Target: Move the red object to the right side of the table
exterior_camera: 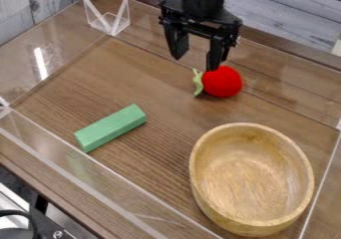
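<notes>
The red object (220, 81), a small matte red toy fruit with a green leafy stem on its left, rests on the brown wood-grain table (147, 79) right of centre. My black gripper (197, 52) hangs just above and behind it, a little to its left, pointing straight down. Its two fingers stand wide apart with nothing between them. One fingertip (218, 60) is close over the fruit's top, but I see no contact.
A green rectangular block (110, 126) lies at the left front. A round light wooden bowl (250, 175) fills the right front corner. Low clear acrylic walls (54, 39) border the tabletop, with a clear folded piece (107, 18) at the back left.
</notes>
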`<act>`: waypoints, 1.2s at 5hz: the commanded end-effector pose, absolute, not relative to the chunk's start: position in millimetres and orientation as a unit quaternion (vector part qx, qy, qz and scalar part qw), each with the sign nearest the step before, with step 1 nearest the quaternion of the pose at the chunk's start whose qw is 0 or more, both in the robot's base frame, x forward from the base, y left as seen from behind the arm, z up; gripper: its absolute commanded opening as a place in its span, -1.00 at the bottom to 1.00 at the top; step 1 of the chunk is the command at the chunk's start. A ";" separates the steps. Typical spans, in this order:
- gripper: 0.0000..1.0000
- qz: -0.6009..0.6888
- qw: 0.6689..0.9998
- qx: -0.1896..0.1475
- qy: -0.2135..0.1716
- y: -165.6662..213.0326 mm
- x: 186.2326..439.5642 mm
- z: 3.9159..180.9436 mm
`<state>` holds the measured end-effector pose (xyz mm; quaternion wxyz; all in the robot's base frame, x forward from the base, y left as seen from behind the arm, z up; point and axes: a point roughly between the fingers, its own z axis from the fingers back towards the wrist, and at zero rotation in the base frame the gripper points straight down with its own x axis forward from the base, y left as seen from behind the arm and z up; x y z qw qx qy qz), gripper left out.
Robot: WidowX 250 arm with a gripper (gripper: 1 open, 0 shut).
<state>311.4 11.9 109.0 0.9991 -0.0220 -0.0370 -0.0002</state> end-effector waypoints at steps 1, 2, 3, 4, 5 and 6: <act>1.00 -0.009 0.999 -0.014 -0.044 19.7 311.9 110.8; 1.00 -0.016 0.999 -0.009 -0.038 25.6 310.9 107.2; 1.00 0.001 0.999 -0.003 -0.033 32.0 303.7 98.9; 1.00 0.017 0.999 0.002 -0.029 37.3 297.4 90.5; 1.00 0.063 0.998 0.008 -0.028 43.2 300.5 91.7; 1.00 0.105 0.994 0.014 -0.027 48.7 304.3 91.6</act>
